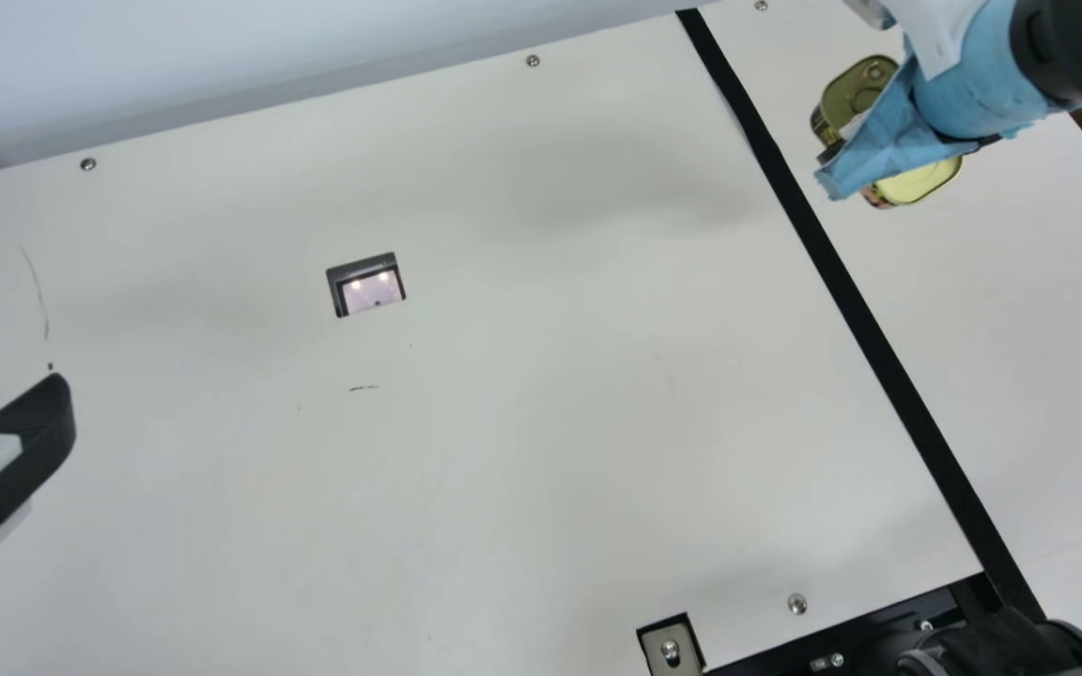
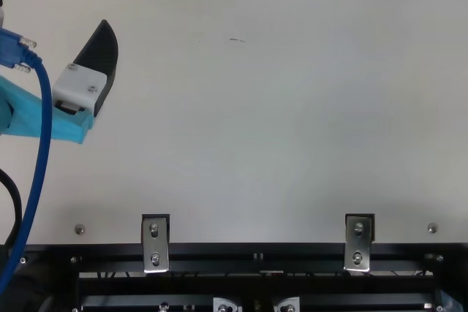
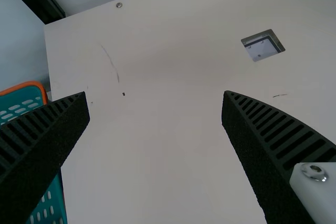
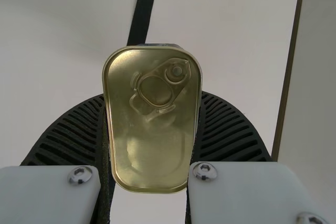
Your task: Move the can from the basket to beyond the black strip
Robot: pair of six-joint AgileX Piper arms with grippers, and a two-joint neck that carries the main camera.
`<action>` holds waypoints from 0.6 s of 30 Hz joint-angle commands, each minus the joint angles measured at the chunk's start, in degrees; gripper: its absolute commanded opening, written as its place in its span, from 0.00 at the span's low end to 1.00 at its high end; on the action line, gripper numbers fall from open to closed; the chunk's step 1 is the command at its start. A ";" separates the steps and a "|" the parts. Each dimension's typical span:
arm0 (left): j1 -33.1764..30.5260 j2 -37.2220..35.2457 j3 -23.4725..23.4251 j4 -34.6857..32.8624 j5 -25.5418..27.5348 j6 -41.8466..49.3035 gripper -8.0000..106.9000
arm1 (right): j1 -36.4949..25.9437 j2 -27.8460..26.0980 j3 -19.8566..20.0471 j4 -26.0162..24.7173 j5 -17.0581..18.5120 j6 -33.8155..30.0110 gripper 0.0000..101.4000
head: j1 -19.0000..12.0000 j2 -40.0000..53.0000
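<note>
– While you look at the main view, you have the can [image 1: 856, 92] in the upper right of the frame, clasped in your right gripper [image 1: 898, 141]. Lid gold, ring pull on it, corners rounded.

– Where does it lie against the black strip [image 1: 826, 253]?

– To the strip's right in your main view, near it. The strip slants from the top edge, right of centre, down toward the lower right corner. Whether the can touches the table [image 1: 503, 441], I can't tell you.

– And your hold on it? Right wrist view: ribbed black fingers pressed to the two long sides of the can, lid facing your camera.

– Your left gripper [image 2: 99, 63], then. Upper left of the top view; at the left edge of the main view, below mid-height. Your left wrist view gives you the left gripper [image 3: 155, 95] with its fingers spread wide, bare tabletop between them.

– Same view, you'll note the basket [image 3: 50, 198]: teal, slotted walls, orange rim, partly behind one finger.

– Also for your page: a small dark-framed opening [image 1: 336, 282] in the tabletop, left of centre in the main view. Blue cable [image 2: 45, 137] curving down the left side of your top view.
</note>
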 commanded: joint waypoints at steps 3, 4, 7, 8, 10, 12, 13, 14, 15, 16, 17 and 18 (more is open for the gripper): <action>0.00 0.00 0.00 0.00 0.00 0.00 0.85 | -3.14 0.93 0.18 1.27 -0.82 -0.91 0.00 | -1.61 -0.39; 0.00 0.00 0.00 0.00 0.00 0.00 0.85 | -3.85 1.20 0.25 1.66 -1.07 -1.20 0.00 | -1.61 -0.39; 0.00 0.00 0.00 0.00 0.00 0.00 0.85 | -5.89 2.02 0.73 2.80 -2.15 -2.05 0.00 | -1.61 -0.39; 0.00 0.00 0.00 0.00 0.00 0.00 0.85 | -6.56 2.30 0.92 3.26 -2.56 -2.38 0.00 | -1.61 -0.39; 0.00 0.00 0.00 0.00 0.00 0.00 0.85 | -7.85 2.84 1.31 4.21 -3.43 -3.05 0.00 | -1.61 -0.39; 0.00 0.00 0.00 0.00 0.00 0.00 0.85 | -9.12 3.40 1.82 5.28 -4.45 -3.73 0.00 | -1.61 -0.39; 0.00 0.00 0.00 0.00 0.00 0.00 0.85 | -9.74 3.68 2.13 5.87 -5.04 -4.07 0.00 | -1.61 -0.39; 0.00 0.00 0.00 0.00 0.00 0.00 0.85 | -10.33 3.95 2.40 6.44 -5.58 -4.40 0.00 | -1.61 -0.39; 0.00 0.00 0.00 0.00 0.00 0.00 0.85 | -10.97 4.23 2.69 7.06 -6.16 -4.84 0.00 | -1.61 -0.39; 0.00 0.00 0.00 0.00 0.00 0.00 0.85 | -11.57 4.52 2.99 7.68 -6.74 -5.25 0.00 | -1.61 -0.39; 0.00 0.00 0.00 0.00 0.00 0.00 0.85 | -12.14 4.82 3.33 8.33 -7.36 -5.63 0.00 | -1.61 -0.39; 0.00 0.00 0.00 0.00 0.00 0.00 0.85 | -12.71 5.14 3.66 9.00 -7.99 -6.06 0.00 | -1.61 -0.39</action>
